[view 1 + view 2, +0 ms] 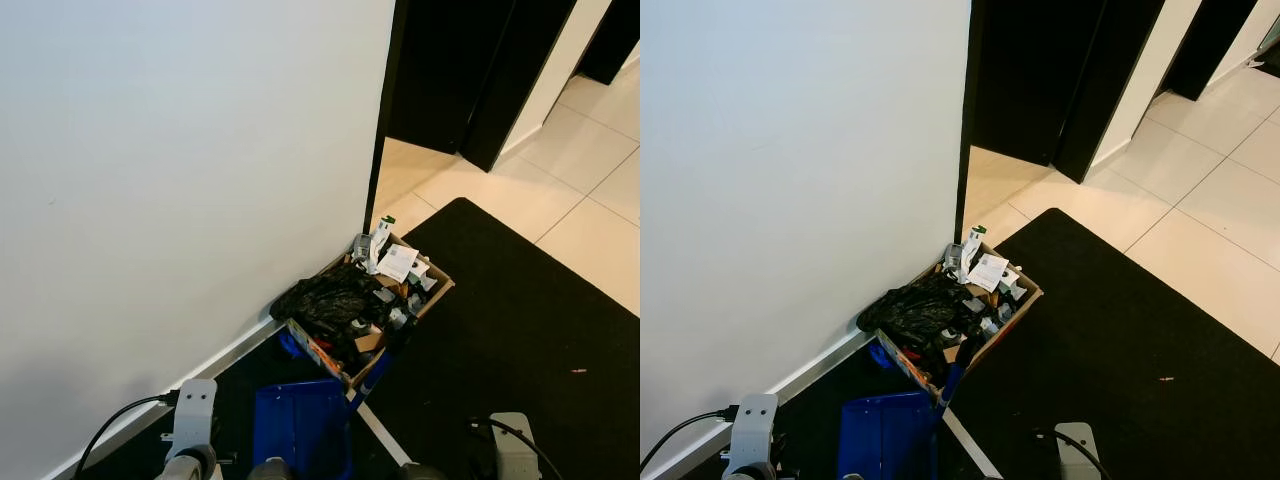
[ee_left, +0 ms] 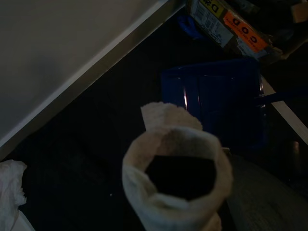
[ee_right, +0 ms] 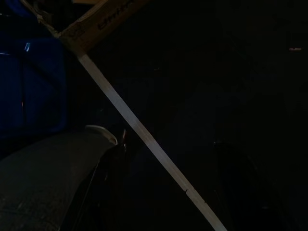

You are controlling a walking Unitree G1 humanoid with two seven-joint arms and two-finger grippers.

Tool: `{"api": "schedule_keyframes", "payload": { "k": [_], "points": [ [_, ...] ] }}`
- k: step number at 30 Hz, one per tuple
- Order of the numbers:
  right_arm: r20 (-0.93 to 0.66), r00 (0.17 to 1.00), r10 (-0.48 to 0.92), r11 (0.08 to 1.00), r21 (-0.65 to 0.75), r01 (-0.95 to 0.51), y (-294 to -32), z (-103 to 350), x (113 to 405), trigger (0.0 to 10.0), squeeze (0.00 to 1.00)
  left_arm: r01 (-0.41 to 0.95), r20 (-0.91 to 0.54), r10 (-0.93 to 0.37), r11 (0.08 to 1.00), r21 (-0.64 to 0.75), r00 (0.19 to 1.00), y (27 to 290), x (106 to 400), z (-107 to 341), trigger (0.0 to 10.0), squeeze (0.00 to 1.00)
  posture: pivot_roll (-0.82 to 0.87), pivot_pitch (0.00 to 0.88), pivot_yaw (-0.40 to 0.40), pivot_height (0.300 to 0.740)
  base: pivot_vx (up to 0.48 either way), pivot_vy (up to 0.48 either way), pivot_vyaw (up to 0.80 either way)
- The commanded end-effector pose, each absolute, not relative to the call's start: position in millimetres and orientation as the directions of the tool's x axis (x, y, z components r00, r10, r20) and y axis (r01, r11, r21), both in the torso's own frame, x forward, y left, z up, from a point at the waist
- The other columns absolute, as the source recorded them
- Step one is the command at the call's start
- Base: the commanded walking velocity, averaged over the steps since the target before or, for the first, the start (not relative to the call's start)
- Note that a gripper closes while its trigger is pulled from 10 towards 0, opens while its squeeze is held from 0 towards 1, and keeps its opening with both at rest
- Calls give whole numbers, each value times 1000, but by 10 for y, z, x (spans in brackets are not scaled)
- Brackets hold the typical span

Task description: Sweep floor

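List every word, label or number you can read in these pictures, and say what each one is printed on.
"COD": black letters on an orange label on the side of the cardboard box, seen in the left wrist view.
"D": a partly cut-off letter on a yellow label beside it on the same box.
Dark print on the box edge in the right wrist view: too dim to read.
White papers in the box: print too small to read.

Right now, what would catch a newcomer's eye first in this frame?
Probably the cardboard box crammed with clutter, including a black bag, standing on the black mat against the white wall. Just in front of it lies a blue dustpan. Beyond, pale floor tiles lead past a dark doorway.
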State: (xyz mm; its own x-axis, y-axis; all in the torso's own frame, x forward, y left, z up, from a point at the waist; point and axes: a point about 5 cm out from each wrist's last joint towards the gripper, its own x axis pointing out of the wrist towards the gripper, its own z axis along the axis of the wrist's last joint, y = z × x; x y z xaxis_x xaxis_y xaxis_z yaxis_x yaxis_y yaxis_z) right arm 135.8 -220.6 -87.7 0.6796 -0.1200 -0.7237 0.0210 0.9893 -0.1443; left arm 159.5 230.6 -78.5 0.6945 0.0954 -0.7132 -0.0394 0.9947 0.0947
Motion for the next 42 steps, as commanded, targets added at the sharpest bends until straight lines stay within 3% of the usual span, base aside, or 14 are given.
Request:
{"api": "schedule_keyframes", "payload": {
  "k": [1,8,14,17,18,21,26,32,37,42],
  "points": [
    [-720,681,-137,989,-141,50,-2263,-886,1246,10000,0,-60,-809,116,993,100,576,2336,1205,-948,10000,0,58,146,4,740,0,0,0],
    [-646,751,-133,990,-124,69,-2280,-830,1135,10000,0,-59,-780,109,994,92,616,2335,1194,-929,10000,0,69,138,12,740,0,0,0],
    [-562,820,-104,993,-109,52,-2255,-726,1255,10000,0,-29,-757,117,991,128,643,2337,1203,-909,10000,0,61,121,18,740,0,0,0],
    [-445,892,-78,995,-89,43,-2207,-544,1530,10000,0,46,-446,33,985,165,894,2470,1612,-395,10000,0,62,104,18,740,0,0,0],
    [-403,913,-60,996,-79,31,-2171,-466,1638,10000,0,66,-343,1,980,185,939,2477,1729,-131,10000,0,63,100,16,740,0,0,0],
    [-351,936,-18,998,-57,-2,-2089,-358,1787,10000,0,91,-246,-39,975,202,969,2445,1842,168,10000,0,65,94,13,740,0,0,0],
    [-306,943,128,992,22,-128,-1852,-243,1964,10000,0,131,-197,-88,967,217,976,2379,1978,260,10000,0,76,82,10,740,0,0,0],
    [-308,898,315,948,56,-313,-1770,-136,1737,10000,0,144,-197,-103,968,204,975,2317,1984,278,10000,0,78,73,9,740,0,0,0],
    [-332,884,329,942,52,-331,-1817,-144,1623,10000,0,145,-223,-101,970,193,970,2297,1955,293,10000,0,75,72,13,740,0,0,0],
    [-294,907,303,953,63,-297,-1771,-81,1794,10000,0,139,-222,-103,978,154,970,2214,2049,372,10000,0,79,73,23,740,0,0,0]
  ]
}}
